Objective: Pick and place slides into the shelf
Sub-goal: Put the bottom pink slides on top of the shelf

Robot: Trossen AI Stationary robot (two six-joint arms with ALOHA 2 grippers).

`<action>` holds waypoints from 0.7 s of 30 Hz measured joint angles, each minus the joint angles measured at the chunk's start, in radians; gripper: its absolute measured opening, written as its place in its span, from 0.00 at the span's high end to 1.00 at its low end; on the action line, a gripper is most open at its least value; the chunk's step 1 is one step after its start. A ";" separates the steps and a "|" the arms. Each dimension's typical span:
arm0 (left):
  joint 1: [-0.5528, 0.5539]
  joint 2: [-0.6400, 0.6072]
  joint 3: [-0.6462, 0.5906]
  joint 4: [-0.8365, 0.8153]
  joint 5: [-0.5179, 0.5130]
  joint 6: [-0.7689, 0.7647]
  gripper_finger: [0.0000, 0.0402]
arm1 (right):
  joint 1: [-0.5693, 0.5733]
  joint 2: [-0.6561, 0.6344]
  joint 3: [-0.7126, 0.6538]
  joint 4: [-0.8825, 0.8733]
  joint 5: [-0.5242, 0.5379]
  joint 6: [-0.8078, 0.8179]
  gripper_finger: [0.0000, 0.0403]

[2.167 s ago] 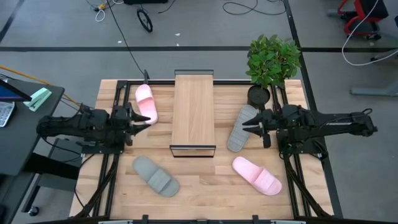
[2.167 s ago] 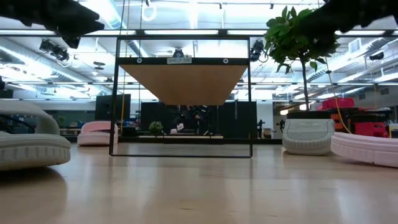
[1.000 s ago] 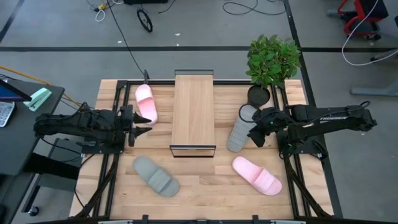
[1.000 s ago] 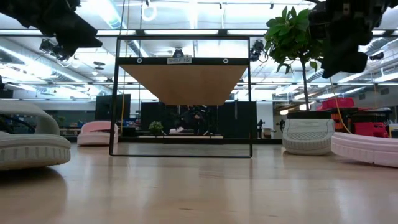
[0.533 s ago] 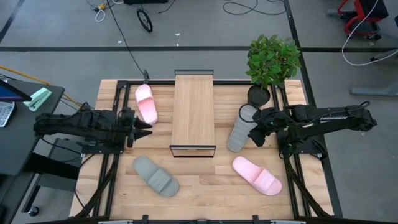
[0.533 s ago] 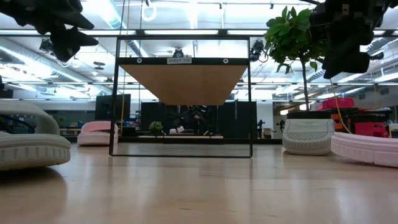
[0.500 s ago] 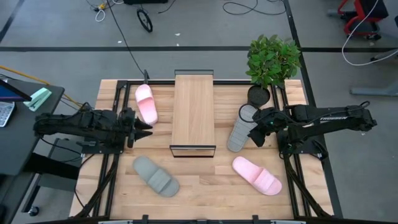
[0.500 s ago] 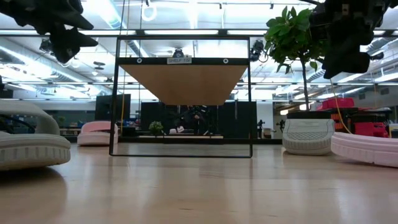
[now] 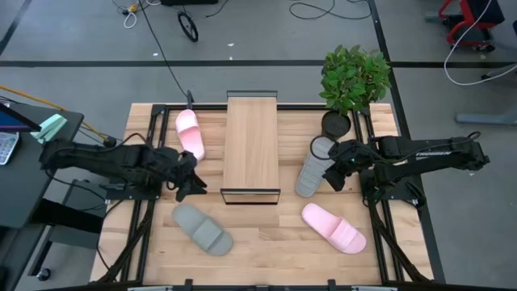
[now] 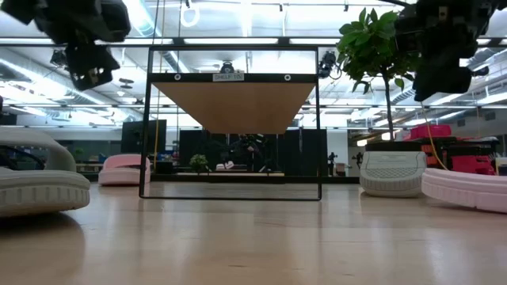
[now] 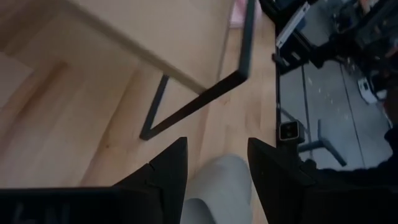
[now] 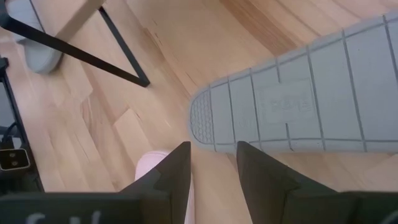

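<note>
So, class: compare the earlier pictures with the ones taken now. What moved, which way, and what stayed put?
The left gripper swung away from the pink slide at the table's far end toward the near grey slide, its fingers open above that slide. The right gripper turned downward beside the tipped grey slide, open, gripping nothing. All four slides, including the near pink slide, and the shelf stayed where they were.
</note>
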State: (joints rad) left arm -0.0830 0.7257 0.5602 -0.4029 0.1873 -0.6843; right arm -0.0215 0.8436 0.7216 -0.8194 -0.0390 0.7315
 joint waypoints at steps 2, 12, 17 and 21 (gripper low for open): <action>0.000 0.031 0.037 -0.012 0.009 0.019 0.57 | 0.010 0.000 0.000 -0.013 -0.001 0.000 0.66; 0.000 0.081 0.192 -0.099 0.002 0.082 0.57 | 0.090 0.000 0.000 -0.106 -0.011 0.095 0.66; 0.000 0.079 0.214 -0.103 -0.023 0.114 0.57 | 0.147 0.000 0.000 -0.163 -0.024 0.170 0.66; 0.000 0.079 0.214 -0.122 -0.026 0.120 0.57 | 0.203 0.000 0.000 -0.163 -0.048 0.240 0.67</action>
State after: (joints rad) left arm -0.0830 0.8051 0.7742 -0.5244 0.1612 -0.5644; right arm 0.1810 0.8433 0.7219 -0.9829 -0.0866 0.9714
